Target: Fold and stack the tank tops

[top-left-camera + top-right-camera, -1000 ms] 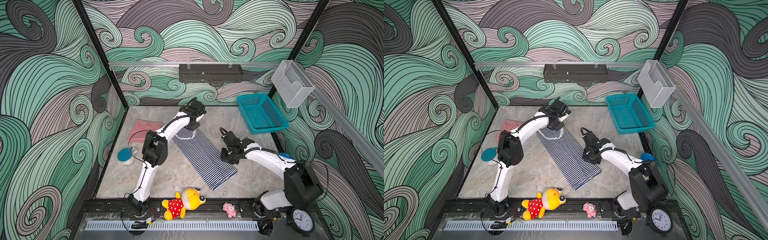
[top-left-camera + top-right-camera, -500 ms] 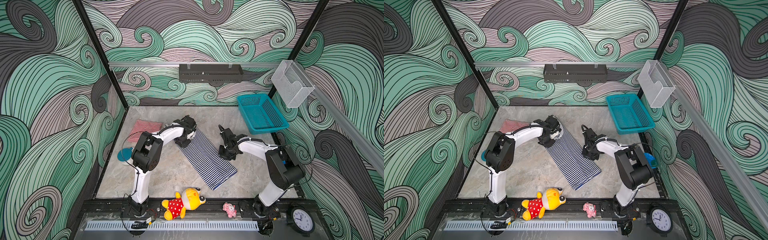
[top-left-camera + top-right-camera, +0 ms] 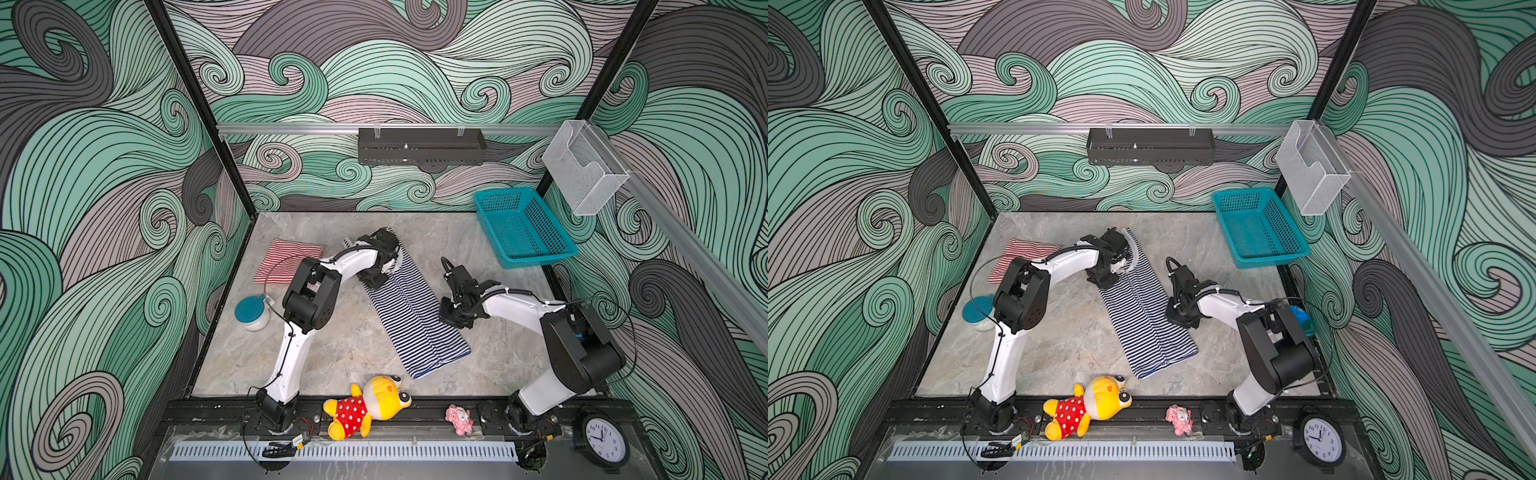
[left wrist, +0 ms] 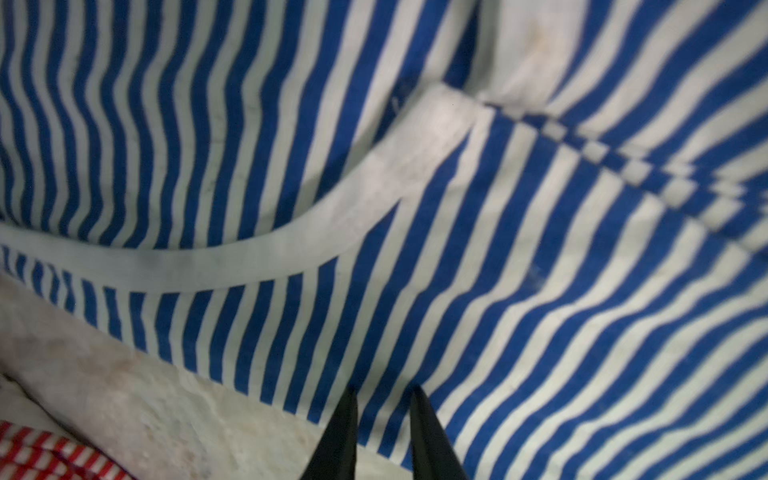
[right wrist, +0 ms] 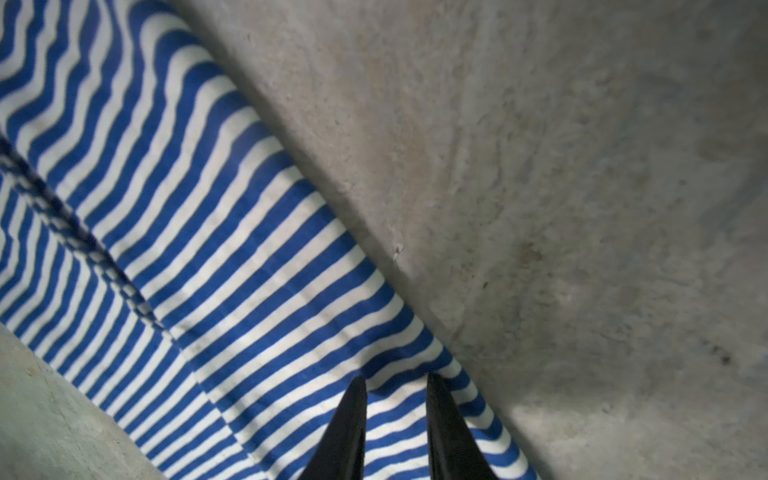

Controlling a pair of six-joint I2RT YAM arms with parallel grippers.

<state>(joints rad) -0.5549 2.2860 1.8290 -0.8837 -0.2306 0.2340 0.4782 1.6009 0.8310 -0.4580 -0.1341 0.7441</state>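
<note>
Left gripper (image 3: 376,282) has dropped from the neck end to the left long edge of the navy tank top (image 3: 415,320). On the bench (image 3: 332,349), that top runs neck upper-left to hem lower-right; right gripper (image 3: 451,320) meets its right edge midway. Both jaws nearly closed on cloth; whether pinched, I cannot tell.

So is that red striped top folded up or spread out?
Folded. The red-and-white tank top lies as a compact rectangle, no straps showing, much shorter than the navy-and-white tank top stretched out nearby.
</note>
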